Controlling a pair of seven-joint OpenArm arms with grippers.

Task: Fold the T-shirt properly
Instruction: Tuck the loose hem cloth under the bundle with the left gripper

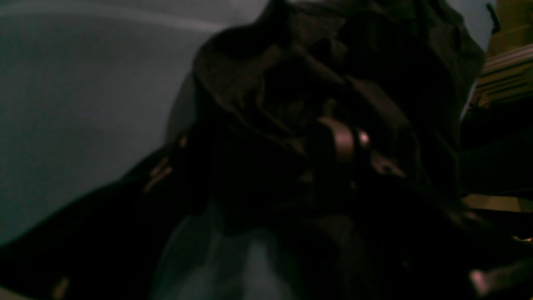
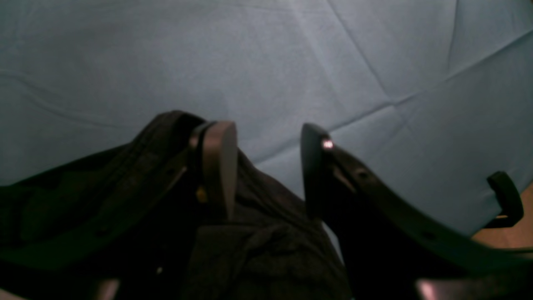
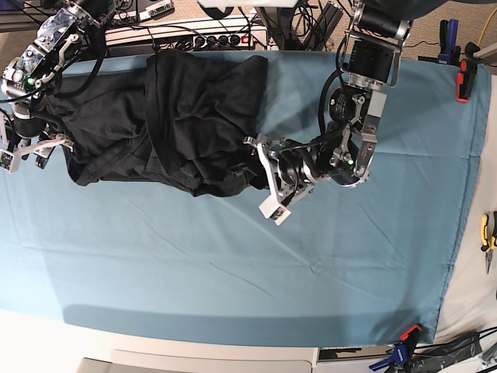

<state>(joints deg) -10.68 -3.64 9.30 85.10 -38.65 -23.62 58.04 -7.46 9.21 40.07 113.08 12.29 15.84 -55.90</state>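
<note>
The black T-shirt (image 3: 178, 116) lies crumpled in a long heap across the back left of the teal table cloth (image 3: 233, 264). My left gripper (image 3: 265, 177) sits at the heap's right end, jaws part open, with the shirt's edge bunched between them. The left wrist view is dark and shows mostly folds of the T-shirt (image 1: 333, 62). My right gripper (image 2: 268, 166) is at the shirt's left end, high over the cloth. Its fingers stand apart with blue cloth showing between the tips. Shirt fabric (image 2: 258, 258) drapes around the left finger (image 2: 218, 166) and lies low in the gap.
A power strip (image 3: 186, 35) and cables run along the table's back edge. Clamps hold the cloth at the right edge (image 3: 463, 78) and at the front right corner (image 3: 404, 350). Pliers (image 3: 488, 233) lie beyond the right side.
</note>
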